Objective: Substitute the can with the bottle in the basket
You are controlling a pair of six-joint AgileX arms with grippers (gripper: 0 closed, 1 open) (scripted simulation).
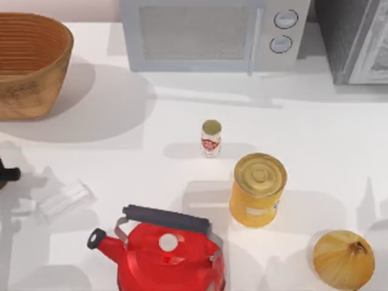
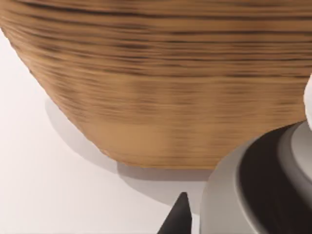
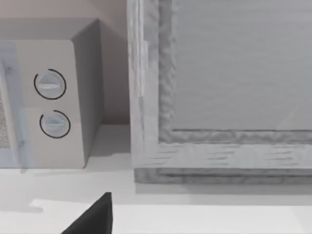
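So the basket (image 1: 30,63) sits at the upper left of the top view, and the little can (image 1: 211,137) stands upright on the table (image 1: 315,133) mid-frame, well apart from it, just up-left of the big yellow can (image 1: 257,189). The left wrist view has the basket's wall right up close. Can't tell whether either claw is spread or pressed together.

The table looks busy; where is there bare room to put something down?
The widest bare stretch of the table runs along the right, between the microwave and the big yellow can. Another lies centre-left, between the basket and the small can. The near edge is crowded: kettle, clear ribbed object, yellow can and onion.
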